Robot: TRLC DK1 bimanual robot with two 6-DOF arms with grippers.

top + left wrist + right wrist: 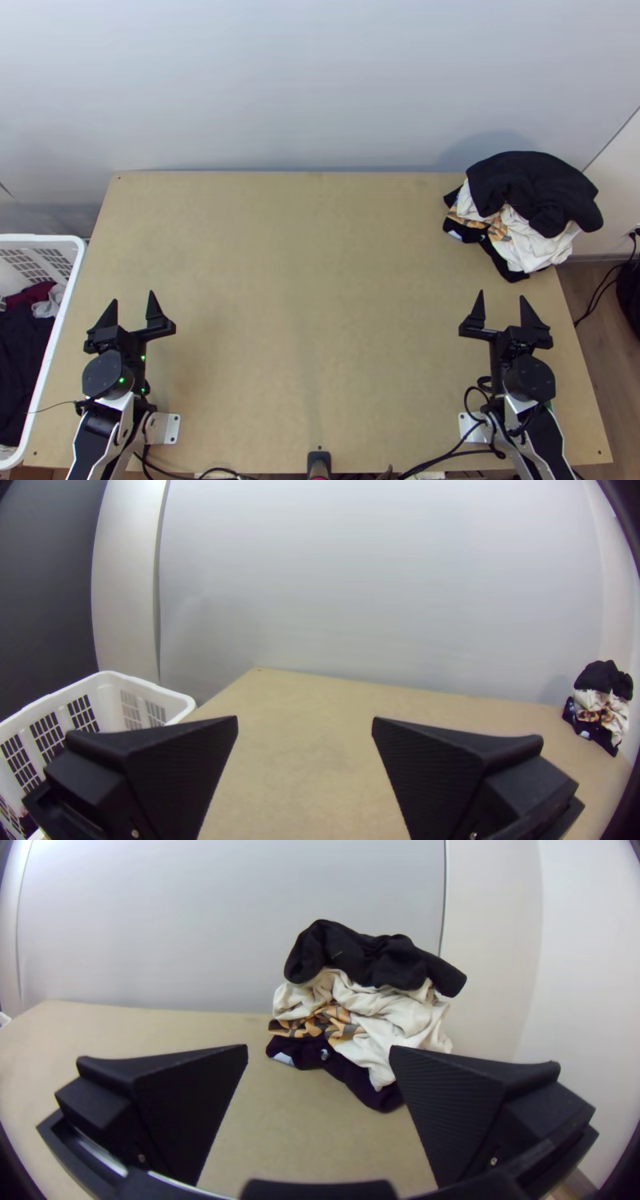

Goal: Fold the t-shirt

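Bunched clothes lie heaped at the table's far right corner: a black garment [528,188] on top, a cream one with an orange print [532,244] beneath, dark cloth [504,264] at the bottom. My left gripper [134,298] stands open over the table's left side, nothing between its fingers. My right gripper [501,298] is open too, just nearer the table's front than the heap and apart from it. In the left wrist view are my left gripper [305,721] and the small heap [603,707]. In the right wrist view, the black garment [373,957] lies beyond my right gripper [319,1050].
The light wooden table [312,280] is bare between the arms. A white basket [72,276] with dark and red clothes stands at its left edge. A pale wall [304,80] rises behind. Cables [448,460] run along the front edge.
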